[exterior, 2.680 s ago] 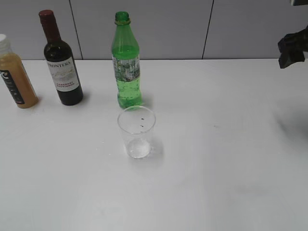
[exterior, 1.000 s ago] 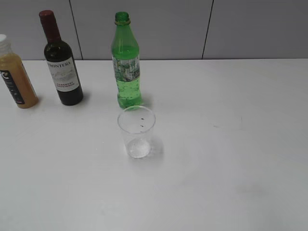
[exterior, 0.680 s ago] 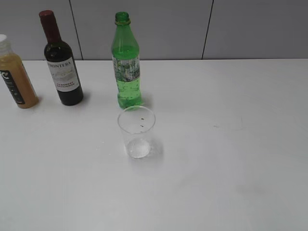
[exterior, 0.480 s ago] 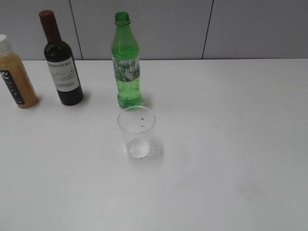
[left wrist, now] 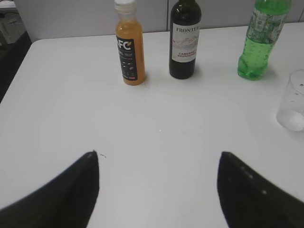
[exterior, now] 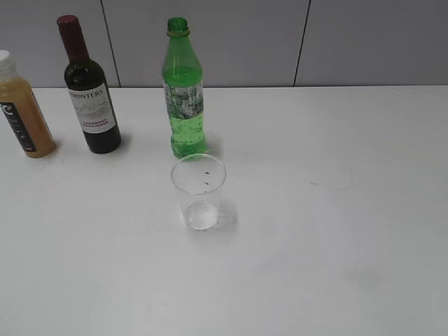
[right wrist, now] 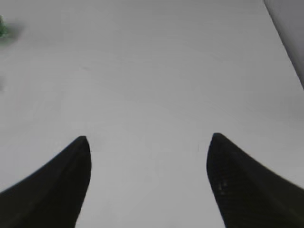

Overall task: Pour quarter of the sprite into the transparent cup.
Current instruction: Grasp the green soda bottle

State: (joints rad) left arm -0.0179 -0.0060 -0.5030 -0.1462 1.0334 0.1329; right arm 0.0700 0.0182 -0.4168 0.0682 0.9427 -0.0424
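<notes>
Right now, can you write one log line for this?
sprite: upright, uncapped, untouched | transparent cup: in front of it | left fingers: open | right fingers: open

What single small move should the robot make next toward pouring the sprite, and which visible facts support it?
Probably reach the left gripper toward the sprite. Both grippers are open and empty, away from every item. The bottle stands upright and uncapped just behind the transparent cup, which looks empty. The right gripper sees the bottle only at its view's edge.

A white table [exterior: 336,210] fills most of the view. Along its far edge stands a grey panelled wall [exterior: 350,42] with thin dark vertical seams. Light is soft and even.
</notes>
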